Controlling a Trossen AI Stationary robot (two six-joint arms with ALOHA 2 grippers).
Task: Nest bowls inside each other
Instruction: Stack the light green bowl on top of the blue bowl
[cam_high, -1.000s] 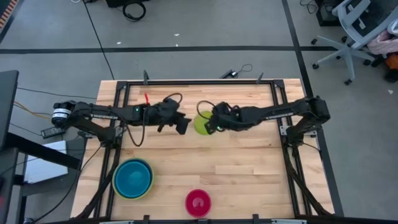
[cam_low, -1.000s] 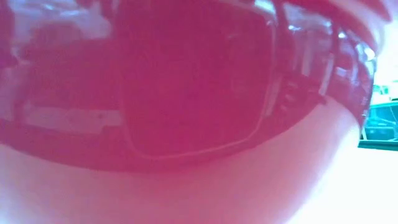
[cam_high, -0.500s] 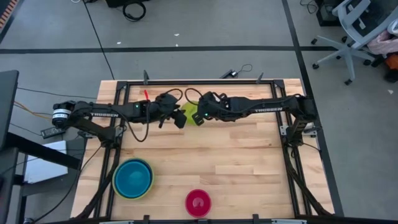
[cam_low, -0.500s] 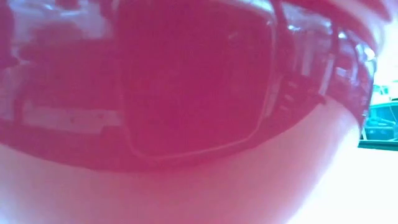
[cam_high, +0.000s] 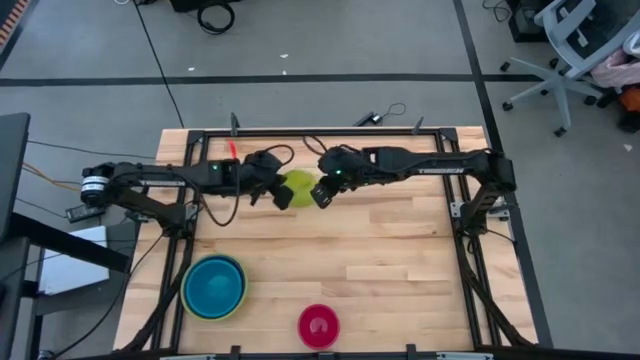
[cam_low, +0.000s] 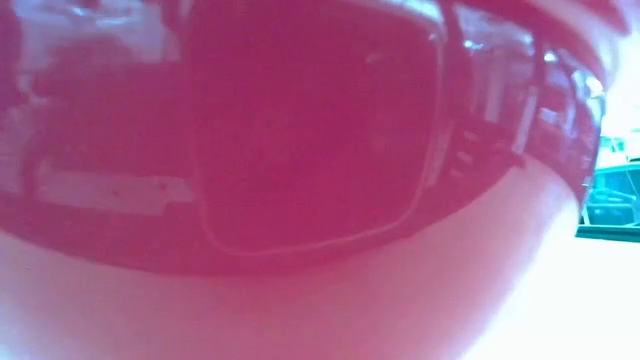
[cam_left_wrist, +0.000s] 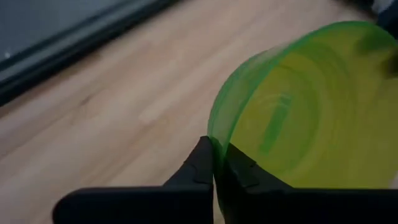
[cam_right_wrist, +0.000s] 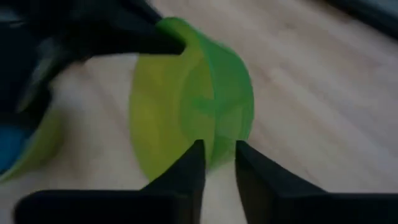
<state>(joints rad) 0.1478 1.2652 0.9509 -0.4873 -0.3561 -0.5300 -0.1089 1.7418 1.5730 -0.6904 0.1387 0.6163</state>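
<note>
A small green bowl (cam_high: 298, 183) hangs in the air over the far middle of the table, tipped on its side between my two grippers. My left gripper (cam_high: 283, 192) is shut on the bowl's left rim. My right gripper (cam_high: 322, 192) is open at the opposite rim; its fingers (cam_right_wrist: 193, 163) stand on either side of the wall (cam_right_wrist: 219, 140), and I cannot tell whether they touch it. A blue bowl sits inside a lime-green bowl (cam_high: 214, 286) at the near left. A magenta bowl (cam_high: 318, 325) rests on its base at the near edge. My left gripper pinches the green bowl's rim (cam_left_wrist: 214, 134) between its two fingers, one inside the bowl and one outside. The fingers come slanting down from the table's left. The bowl is lifted clear of the table and tilted, its inside (cam_left_wrist: 292, 118) turned toward the left wrist.
The magenta bowl's wall (cam_low: 300, 150) fills the low view and hides everything behind it. A black frame (cam_high: 300, 134) runs along the table's far edge and sides. Bare wood (cam_high: 380, 260) lies between the raised bowl and the near bowls.
My right gripper has risen and carried the green bowl toward the table's left and far edge, turning as it went. My left gripper has tipped and turned, and now has the bowl's left rim. The bowl has stayed clear of the table throughout.
</note>
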